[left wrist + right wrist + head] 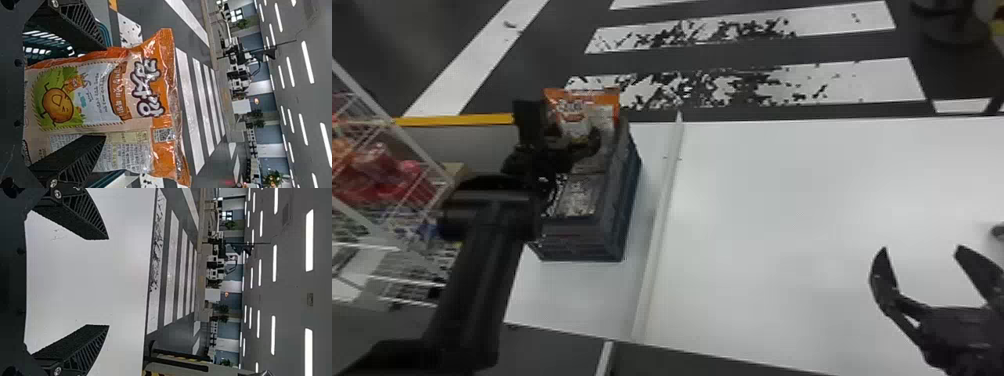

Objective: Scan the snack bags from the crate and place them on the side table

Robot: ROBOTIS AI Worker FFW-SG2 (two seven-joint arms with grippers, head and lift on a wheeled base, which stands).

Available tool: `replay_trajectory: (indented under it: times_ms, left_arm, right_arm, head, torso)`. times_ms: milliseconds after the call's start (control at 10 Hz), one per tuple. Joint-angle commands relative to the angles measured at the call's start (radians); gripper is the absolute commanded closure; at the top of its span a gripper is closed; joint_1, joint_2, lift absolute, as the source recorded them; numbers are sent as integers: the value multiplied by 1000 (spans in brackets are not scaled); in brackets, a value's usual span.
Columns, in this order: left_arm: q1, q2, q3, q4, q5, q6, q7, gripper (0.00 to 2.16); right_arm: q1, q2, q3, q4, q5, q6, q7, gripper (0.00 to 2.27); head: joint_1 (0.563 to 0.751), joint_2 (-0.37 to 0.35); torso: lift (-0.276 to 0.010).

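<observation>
At eleven o'clock, in the far end of the crate (582, 240), stands the orange-topped snack bag (94, 90), its long axis close to upright, its printed face toward the left gripper (559, 132); from that gripper the bag lies at about one o'clock, right at the fingers, which are well apart with the bag's near part between them. Both fingers overlap its outline in the left wrist view; whether either touches the film I cannot tell.

Near four o'clock the right gripper (922, 250) hangs by the white table (807, 210), its fingers spread around nothing; the left is much the nearer hand, so the pick looks to be its job. The step in hand seems to be taking this bag; the coming move likely asks for an even squeeze across its width, then a lift straight up past the crate wall; the slack film could crumple or slip if pinched off centre.

Silvery packs (577, 197) lie lower in the crate, toward six o'clock from the bag; a pale raised strip (659, 210) runs between crate and the wide white surface, which I take to be for placing. Toward ten o'clock is a wire rack with red packs (412, 187); at twelve, beyond the far edge, dark floor carries worn white stripes (872, 82).
</observation>
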Motion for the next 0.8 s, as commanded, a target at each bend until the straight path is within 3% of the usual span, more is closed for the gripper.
replay_trajectory:
  times_ms: [0,200,300,500,600,700]
  left_arm:
    - [-9,-4,-17,28,-3,-8,8,110]
    - [-30,-5,-16,82,-23,-8,-33,552]
    - [-35,-4,-14,96,-23,8,-86,961]
    - [-3,3,-8,71,-83,41,-165,1615]
    - [31,1,-2,25,-93,51,-145,2132]
    - [60,4,0,-4,-107,54,-148,2132]
  right_arm:
    - [0,-1,0,0,0,0,1,90]
    - [0,-1,0,2,-2,3,12,90]
    - [0,-1,0,2,-2,3,12,90]
    - [-2,-1,0,2,-3,9,14,93]
    - [-2,-2,0,2,-6,12,14,97]
    - [-2,-4,0,3,-6,12,14,100]
  head:
    - [695,250]
    - [695,247]
    - [695,246]
    - [695,235]
    - [695,236]
    - [695,241]
  torso:
    - [-81]
    - [-81]
    - [-81]
    - [-81]
    - [-81]
    - [-81]
